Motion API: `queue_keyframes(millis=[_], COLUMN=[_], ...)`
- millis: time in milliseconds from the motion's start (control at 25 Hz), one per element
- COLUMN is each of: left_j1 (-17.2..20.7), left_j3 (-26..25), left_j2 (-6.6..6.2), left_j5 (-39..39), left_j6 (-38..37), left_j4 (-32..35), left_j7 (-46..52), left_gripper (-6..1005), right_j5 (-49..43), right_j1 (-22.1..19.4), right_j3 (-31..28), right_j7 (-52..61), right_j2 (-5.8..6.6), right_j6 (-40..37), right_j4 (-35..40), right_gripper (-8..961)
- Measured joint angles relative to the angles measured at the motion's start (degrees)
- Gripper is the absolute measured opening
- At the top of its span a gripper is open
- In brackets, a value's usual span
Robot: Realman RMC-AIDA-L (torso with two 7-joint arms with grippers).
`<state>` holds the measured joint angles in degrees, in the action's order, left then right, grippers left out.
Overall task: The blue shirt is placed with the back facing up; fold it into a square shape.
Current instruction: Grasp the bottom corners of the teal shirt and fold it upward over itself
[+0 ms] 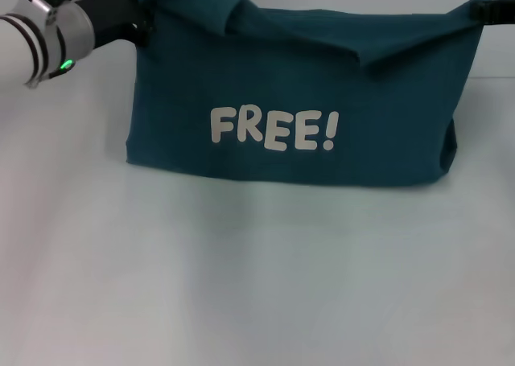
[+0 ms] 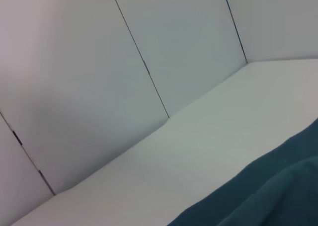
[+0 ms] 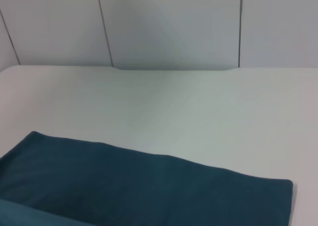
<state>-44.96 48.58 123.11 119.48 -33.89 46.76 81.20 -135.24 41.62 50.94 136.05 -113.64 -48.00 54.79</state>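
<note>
You are looking at the blue shirt (image 1: 298,100) held up above the white table (image 1: 241,277), its pale "FREE!" lettering (image 1: 273,129) facing the head camera and its lower fold resting on the tabletop. The upper edge sags and creases between its two top corners.

At the shirt's upper left corner your left gripper (image 1: 142,22) meets the cloth and appears clamped onto it, though the fabric hides the fingertips. At the shirt's upper right corner only a dark sliver of the right gripper (image 1: 492,10) shows, touching the cloth; it is clenched on the corner.

Beyond the shirt stand pale wall panels (image 2: 149,52) with thin dark seams. The right wrist view shows a flat stretch of shirt lying on the table in front of those panels.
</note>
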Motion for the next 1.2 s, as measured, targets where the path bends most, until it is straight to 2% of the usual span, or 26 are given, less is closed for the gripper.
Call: queue_keyframes(millis=[120, 320, 400, 600, 800, 920, 1000, 1040, 1200], left_j1=[-0.7, -0.6, -0.4, -0.5, -0.4, -0.1, 0.2, 0.4, 1.7], left_j3=[0.0, 0.5, 1.0, 1.0, 1.1, 1.1, 1.2, 1.5, 3.0], left_j2=[-0.01, 0.89, 0.82, 0.77, 0.77, 0.85, 0.94, 1.0, 1.05], left_j5=[-0.7, -3.9, -6.8, -8.1, -8.1, -8.2, -8.0, -8.0, -7.9], left_j6=[0.7, 2.8, 3.1, 3.1, 3.3, 3.9, 4.8, 5.1, 4.8], left_j4=[-1.9, -3.1, -4.4, -5.4, -5.9, -5.9, -6.0, -6.1, -5.8], left_j7=[-2.3, -7.5, -10.4, -12.0, -12.3, -12.3, -12.3, -12.3, -10.5], left_gripper=[35, 49, 54, 68, 250, 372, 453, 494, 515], right_j5=[0.0, 0.0, -0.1, -1.0, -4.2, -6.1, -6.4, -6.6, -8.4], right_j1=[-0.2, -0.6, -0.6, -0.3, 0.4, 0.7, 0.1, -0.5, -3.1], right_j3=[0.0, 0.0, -0.2, -0.1, 0.4, 0.7, 0.7, 0.7, 1.0], right_j7=[0.0, 0.4, 0.7, 1.7, 2.9, 3.7, 3.7, 3.7, 4.4], right_j2=[0.0, -0.03, -0.03, 0.04, -0.19, -0.93, -1.97, -2.89, -5.76], right_j6=[-0.2, -1.0, -1.6, -3.1, -4.5, -4.9, -5.0, -5.1, -6.8], right_j4=[-0.4, -0.5, -0.5, -1.9, -1.9, -1.0, 1.3, 3.1, 9.9], right_gripper=[17, 16, 48, 146, 314, 403, 463, 493, 591])
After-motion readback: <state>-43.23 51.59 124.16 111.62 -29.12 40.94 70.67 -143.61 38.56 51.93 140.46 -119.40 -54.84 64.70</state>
